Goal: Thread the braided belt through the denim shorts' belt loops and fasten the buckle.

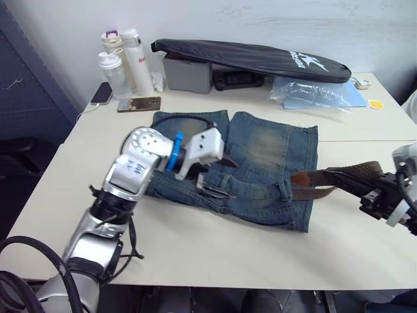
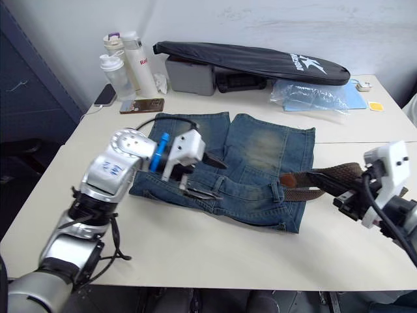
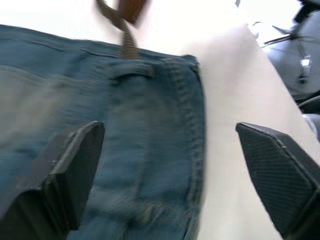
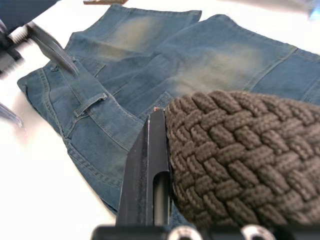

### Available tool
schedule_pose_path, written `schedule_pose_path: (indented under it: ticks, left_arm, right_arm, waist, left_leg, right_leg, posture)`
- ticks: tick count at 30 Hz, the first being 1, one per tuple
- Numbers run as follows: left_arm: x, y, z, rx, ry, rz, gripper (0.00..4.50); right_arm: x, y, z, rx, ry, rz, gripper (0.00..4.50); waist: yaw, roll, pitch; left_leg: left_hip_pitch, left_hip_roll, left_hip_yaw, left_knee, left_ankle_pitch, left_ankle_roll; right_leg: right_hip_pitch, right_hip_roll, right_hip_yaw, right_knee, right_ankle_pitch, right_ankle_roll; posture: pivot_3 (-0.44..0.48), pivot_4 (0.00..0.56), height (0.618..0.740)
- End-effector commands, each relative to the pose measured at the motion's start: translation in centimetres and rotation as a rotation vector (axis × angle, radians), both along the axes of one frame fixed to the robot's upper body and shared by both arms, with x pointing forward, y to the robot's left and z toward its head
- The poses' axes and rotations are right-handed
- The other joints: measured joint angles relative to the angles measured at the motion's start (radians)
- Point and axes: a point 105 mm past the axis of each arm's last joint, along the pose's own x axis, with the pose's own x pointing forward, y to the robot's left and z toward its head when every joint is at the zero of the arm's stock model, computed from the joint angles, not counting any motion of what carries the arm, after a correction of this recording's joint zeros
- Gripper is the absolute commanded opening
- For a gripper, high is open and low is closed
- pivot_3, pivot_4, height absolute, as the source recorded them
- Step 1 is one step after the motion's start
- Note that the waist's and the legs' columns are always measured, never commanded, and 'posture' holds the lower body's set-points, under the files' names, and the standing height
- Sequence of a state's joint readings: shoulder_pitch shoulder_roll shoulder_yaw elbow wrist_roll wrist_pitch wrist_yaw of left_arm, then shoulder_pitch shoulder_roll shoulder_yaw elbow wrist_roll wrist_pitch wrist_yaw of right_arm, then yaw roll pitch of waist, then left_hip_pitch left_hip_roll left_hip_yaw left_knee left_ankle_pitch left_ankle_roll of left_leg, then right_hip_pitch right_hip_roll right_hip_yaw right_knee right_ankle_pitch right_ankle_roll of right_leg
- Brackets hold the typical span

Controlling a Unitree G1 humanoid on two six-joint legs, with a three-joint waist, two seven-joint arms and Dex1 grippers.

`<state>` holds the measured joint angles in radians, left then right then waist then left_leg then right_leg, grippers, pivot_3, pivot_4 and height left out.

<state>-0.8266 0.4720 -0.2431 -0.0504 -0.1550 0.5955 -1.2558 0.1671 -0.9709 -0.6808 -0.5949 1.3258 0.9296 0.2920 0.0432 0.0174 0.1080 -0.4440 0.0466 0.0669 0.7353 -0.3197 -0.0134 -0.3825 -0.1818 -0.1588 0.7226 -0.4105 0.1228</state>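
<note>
Right of the denim shorts (image 1: 247, 163), our right gripper (image 2: 352, 199) clamps the braided belt (image 1: 339, 176), lying left-right along the waistband; left gripper (image 1: 218, 173) hangs apart over the shorts.

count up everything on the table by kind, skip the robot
denim shorts: 1
braided belt: 1
bottles: 3
phones: 2
long black zipped bag: 1
grey box: 1
clear plastic bag: 1
blue sheet: 1
yellow sticky note: 1
total: 12
</note>
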Motion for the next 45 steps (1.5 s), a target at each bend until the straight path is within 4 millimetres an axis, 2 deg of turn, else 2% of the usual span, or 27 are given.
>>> schedule_pose_path:
  ticks: [1, 6, 12, 21, 24, 28, 34, 40, 45]
  left_arm:
    - [0.4, 0.9, 1.5, -0.069, -0.026, 0.048, 4.48]
    - [0.1, 2.9, 0.2, -0.039, -0.025, 0.099, 4.48]
    - [-0.6, 3.5, -0.6, -0.028, -0.017, 0.125, 4.48]
    - [-1.0, 3.7, -1.6, -0.037, 0.010, 0.162, 4.48]
    - [-0.8, 3.9, -1.8, -0.035, 0.006, 0.180, 4.48]
    - [-0.8, 3.9, -1.9, -0.036, 0.001, 0.188, 4.48]
    - [-0.7, 3.7, -2.3, -0.044, -0.004, 0.202, 4.48]
    - [-0.5, 3.0, -2.9, -0.047, 0.000, 0.211, 4.48]
    - [-0.3, 2.0, -3.1, -0.058, -0.006, 0.210, 4.48]
  right_arm:
    - [0.9, -0.6, -0.9, 0.085, 0.044, -0.053, 0.00]
    - [2.0, -1.0, -1.7, 0.196, 0.089, -0.072, 0.00]
    - [2.4, -1.8, -3.4, 0.202, 0.171, -0.089, 0.00]
    - [1.9, 0.2, -5.0, 0.331, 0.259, 0.020, 0.00]
    - [2.6, -0.5, -6.3, 0.320, 0.289, -0.013, 0.00]
    - [4.3, -0.3, -7.0, 0.302, 0.274, -0.040, 0.00]
    - [6.0, 2.5, -7.5, 0.329, 0.258, 0.010, 0.00]
    - [6.4, 5.8, -8.5, 0.351, 0.269, 0.064, 0.00]
    - [6.5, 7.2, -9.5, 0.356, 0.285, 0.065, 0.00]
  waist:
    - [0.001, -0.001, 0.000]
    - [0.002, 0.000, 0.000]
    - [0.004, 0.000, 0.000]
    - [0.003, 0.000, 0.000]
    - [0.000, 0.000, 0.000]
    - [-0.007, 0.000, 0.000]
    - [-0.019, 0.000, 0.000]
    - [-0.020, -0.001, -0.001]
    - [-0.022, -0.001, -0.003]
  left_leg:
    - [0.000, 0.000, 0.000, 0.000, 0.000, 0.000]
    - [-0.001, -0.001, 0.001, 0.000, 0.000, 0.000]
    - [-0.002, 0.000, 0.001, 0.000, 0.000, 0.000]
    - [-0.002, 0.000, 0.001, 0.000, 0.000, 0.000]
    - [-0.002, 0.000, 0.001, 0.000, 0.000, 0.000]
    - [-0.002, 0.000, 0.001, -0.001, 0.000, 0.000]
    - [-0.002, 0.000, 0.001, -0.001, 0.000, 0.000]
    - [-0.004, 0.000, 0.001, 0.000, 0.000, 0.000]
    - [-0.004, 0.000, 0.001, -0.001, 0.000, 0.000]
  right_leg:
    - [0.000, 0.000, 0.000, 0.000, 0.000, 0.000]
    - [-0.001, -0.001, 0.000, 0.000, 0.000, 0.000]
    - [-0.002, -0.001, 0.000, 0.001, 0.000, 0.000]
    - [-0.002, 0.000, 0.000, 0.001, 0.000, 0.000]
    - [-0.002, -0.001, 0.000, 0.001, 0.000, 0.000]
    - [-0.003, 0.000, 0.000, 0.002, 0.000, 0.000]
    - [-0.005, 0.000, 0.000, 0.005, 0.000, 0.000]
    - [-0.009, -0.001, 0.000, 0.008, 0.000, 0.000]
    - [-0.010, -0.001, 0.000, 0.009, 0.000, 0.000]
  posture:
    - [0.000, 0.150, 0.622]
    - [0.000, 0.150, 0.622]
    - [0.000, 0.150, 0.622]
    - [0.000, 0.150, 0.622]
    - [0.000, 0.150, 0.622]
    - [0.000, 0.150, 0.622]
    - [0.000, 0.150, 0.622]
    - [0.000, 0.150, 0.622]
    - [0.000, 0.150, 0.622]
